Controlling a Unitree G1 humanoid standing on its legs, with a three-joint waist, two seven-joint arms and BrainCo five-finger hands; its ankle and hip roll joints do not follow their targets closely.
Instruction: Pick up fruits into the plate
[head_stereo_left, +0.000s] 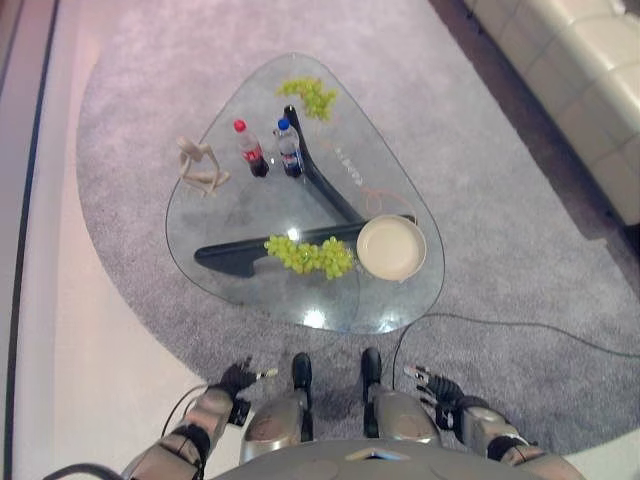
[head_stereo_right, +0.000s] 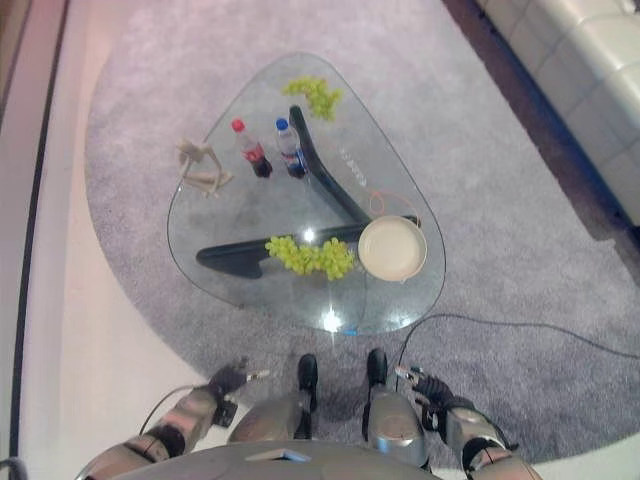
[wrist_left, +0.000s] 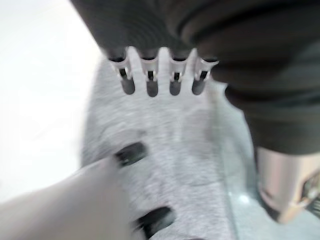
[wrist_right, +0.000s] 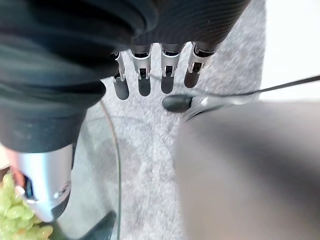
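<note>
A bunch of green grapes (head_stereo_left: 310, 255) lies on the near part of the glass table (head_stereo_left: 390, 300), just left of an empty cream plate (head_stereo_left: 391, 247). A second bunch of green grapes (head_stereo_left: 310, 96) lies at the table's far end. My left hand (head_stereo_left: 236, 382) hangs low by my left side, away from the table, fingers (wrist_left: 150, 80) straight and empty. My right hand (head_stereo_left: 436, 387) hangs low on the right side, its fingers (wrist_right: 145, 75) straight, holding nothing. A bit of the near grapes (wrist_right: 12, 212) shows in the right wrist view.
Two small bottles, one red-capped (head_stereo_left: 250, 148) and one blue-capped (head_stereo_left: 289, 147), stand mid-table beside a pale wooden figure (head_stereo_left: 200, 165). The table stands on a round grey rug (head_stereo_left: 500, 220). A cream sofa (head_stereo_left: 590, 80) lies at the far right.
</note>
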